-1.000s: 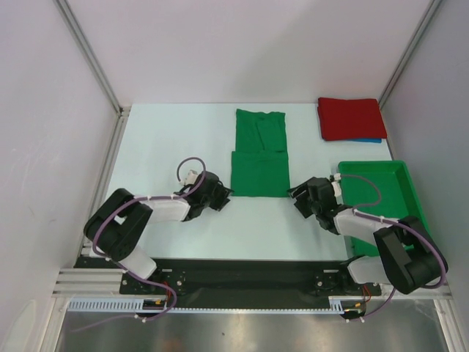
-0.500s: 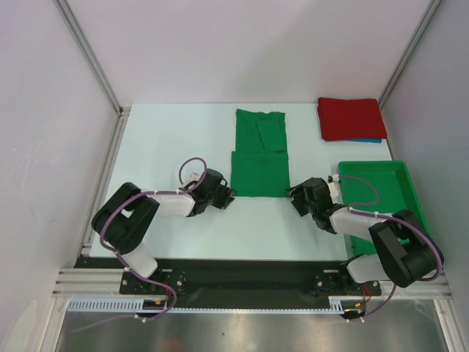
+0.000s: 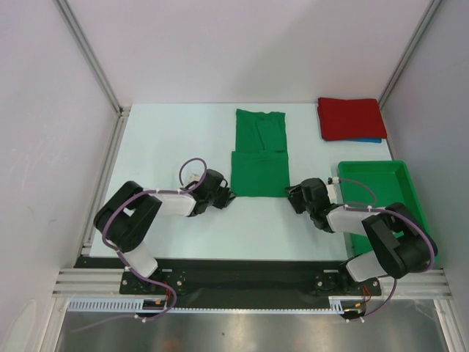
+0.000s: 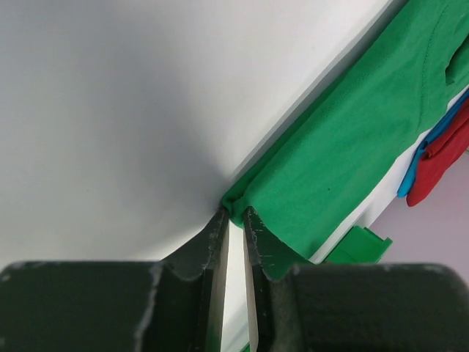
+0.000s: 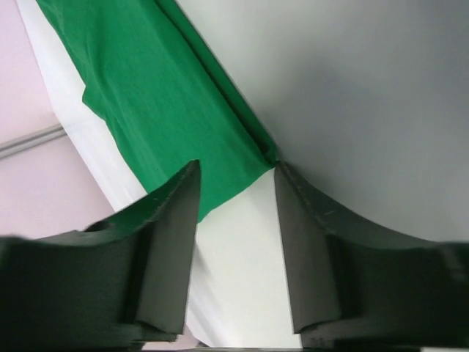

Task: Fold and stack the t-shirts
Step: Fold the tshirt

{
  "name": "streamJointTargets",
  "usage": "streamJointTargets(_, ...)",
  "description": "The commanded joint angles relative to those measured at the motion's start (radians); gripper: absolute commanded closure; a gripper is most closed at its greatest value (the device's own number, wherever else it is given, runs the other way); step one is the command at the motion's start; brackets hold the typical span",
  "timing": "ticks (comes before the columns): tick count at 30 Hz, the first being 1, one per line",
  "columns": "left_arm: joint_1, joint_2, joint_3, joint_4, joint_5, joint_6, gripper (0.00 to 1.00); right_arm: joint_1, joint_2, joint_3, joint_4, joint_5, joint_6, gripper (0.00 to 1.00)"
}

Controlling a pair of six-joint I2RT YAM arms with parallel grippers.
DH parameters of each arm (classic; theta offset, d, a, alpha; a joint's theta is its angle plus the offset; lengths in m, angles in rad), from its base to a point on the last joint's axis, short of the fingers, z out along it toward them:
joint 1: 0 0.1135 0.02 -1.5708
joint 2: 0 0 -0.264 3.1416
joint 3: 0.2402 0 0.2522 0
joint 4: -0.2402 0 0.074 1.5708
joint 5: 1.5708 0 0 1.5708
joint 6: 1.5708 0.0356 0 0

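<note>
Left gripper (image 3: 229,195): shifted right, now at the near left corner of the green t-shirt (image 3: 259,173). Its jaws have narrowed to a thin slit, with the folded corner at their tips; whether it is pinched cannot be told.
Left arm (image 3: 165,205): elbow drawn rightward.
Right gripper (image 3: 292,193): shifted left and slightly farther from the base, now at the shirt's near right corner. Its jaws are somewhat narrower but apart, with the corner between them.

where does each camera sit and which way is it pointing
Top external: above and behind the bases, looking down on the white table; left gripper and right gripper show.
Left wrist: low, facing a near corner of the bright green fabric t-shirt; own fingers show.
Right wrist: same, at the other near corner; own fingers show.
Shared: all three see that t-shirt.
</note>
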Motion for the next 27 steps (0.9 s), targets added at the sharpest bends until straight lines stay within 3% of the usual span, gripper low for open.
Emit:
streamJointTargets(1,0.003,0.031,-0.010,-0.024,-0.021,0.015,0.81,0.007,0.053,-0.009,-0.088,0.030,0.041,0.53)
streamJointTargets(2,0.002,0.031,-0.010,-0.021,-0.020,0.017,0.81,0.008,0.055,-0.008,-0.098,0.031,0.049,0.57)
streamJointTargets(13,0.014,0.031,-0.021,0.015,-0.012,0.029,0.83,-0.012,0.096,0.009,-0.118,0.004,0.060,0.63)
streamJointTargets(19,0.016,0.033,-0.028,0.047,0.012,0.044,0.95,-0.012,0.098,0.010,-0.115,-0.012,0.044,1.00)
streamJointTargets(21,0.017,0.031,-0.033,0.058,0.021,0.050,1.00,-0.012,0.091,0.007,-0.114,-0.015,0.037,1.00)
streamJointTargets(27,0.016,0.010,-0.065,0.090,0.047,0.063,1.00,-0.006,0.029,-0.006,-0.146,-0.005,0.003,1.00)
